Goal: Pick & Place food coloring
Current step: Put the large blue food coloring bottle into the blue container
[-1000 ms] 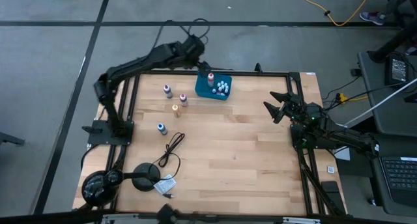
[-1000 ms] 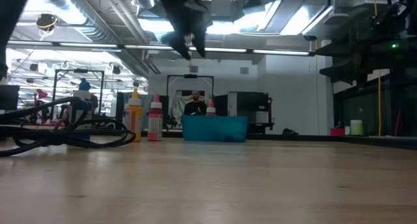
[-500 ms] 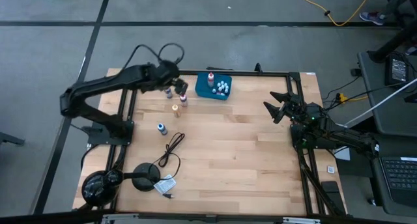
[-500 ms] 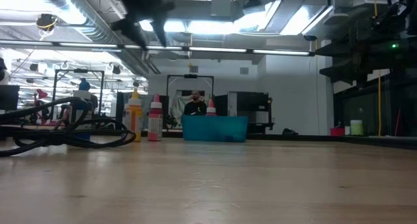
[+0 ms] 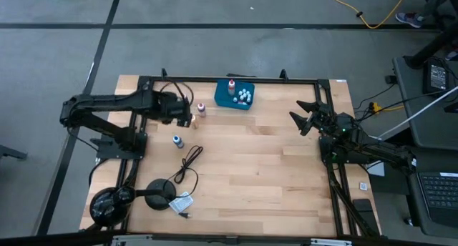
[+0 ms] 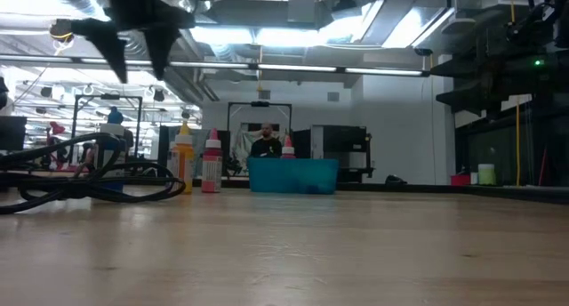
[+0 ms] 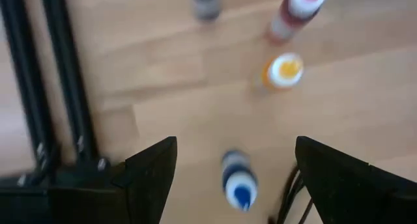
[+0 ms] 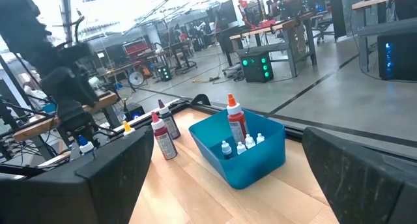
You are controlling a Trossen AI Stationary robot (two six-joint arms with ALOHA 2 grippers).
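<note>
A black cable (image 5: 189, 164) lies coiled on the near part of the wooden table (image 5: 257, 174), beside a round black base (image 5: 163, 189) at the near left corner. Just beyond the cable stands a blue food coloring bottle (image 5: 177, 141), which the left wrist view shows between that arm's two dark fingers (image 7: 151, 175), spread wide and holding nothing. The left gripper (image 5: 183, 117) hangs above the left part of the table, over the loose bottles and well clear of the surface in the low view (image 6: 135, 55). An orange bottle (image 5: 192, 121) stands just beside it, with a red bottle (image 5: 201, 109) next along and a darker bottle (image 7: 206, 4) blurred at the far edge of the wrist picture. Farther back, near the table's far edge, a teal tray (image 5: 223, 99) holds one red bottle (image 5: 230, 87) and a cluster of small whitish bottles (image 5: 245, 96). The right gripper (image 5: 304, 120) waits at the right edge of the table, jaws apart and empty, pointed toward the tray. In the room beyond, a person (image 6: 267, 141) is visible behind the tray.
</note>
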